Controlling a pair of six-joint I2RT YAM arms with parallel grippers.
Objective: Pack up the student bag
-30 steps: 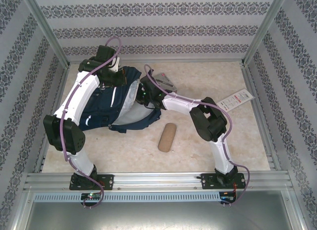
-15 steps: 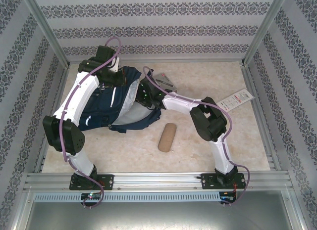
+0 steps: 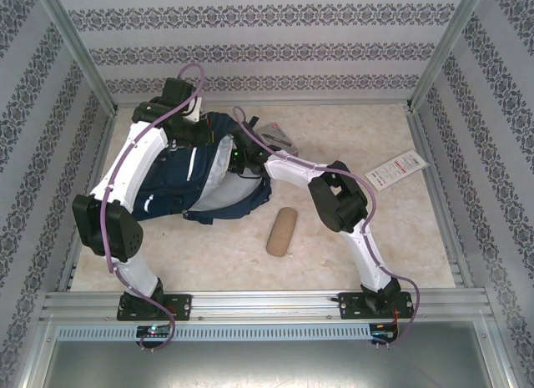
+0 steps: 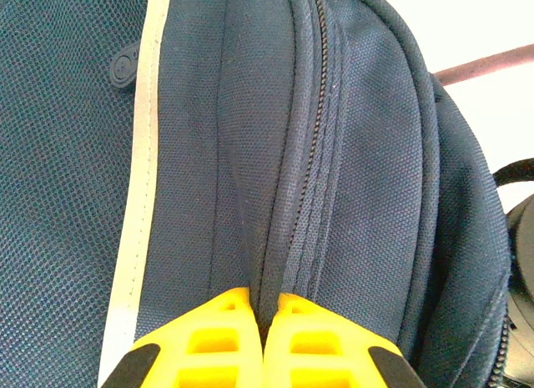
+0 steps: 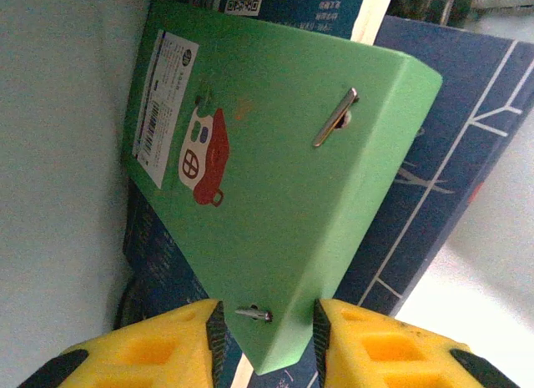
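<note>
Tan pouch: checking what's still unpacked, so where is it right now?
In the top view the tan pouch lies on the bare table near the centre, just on the near side of the student bag.

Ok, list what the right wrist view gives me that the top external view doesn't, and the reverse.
Right wrist view: a green box with a red house picture, a barcode label and metal clips, set against dark blue books. Its near corner sits between the right gripper's yellow fingers, and whether they grip it is unclear.
Top external view: the whole student bag, plus a tan pouch and a white leaflet on the table.
Shared: the right gripper reaching into the bag, beside what looks like its pale lining.
</note>
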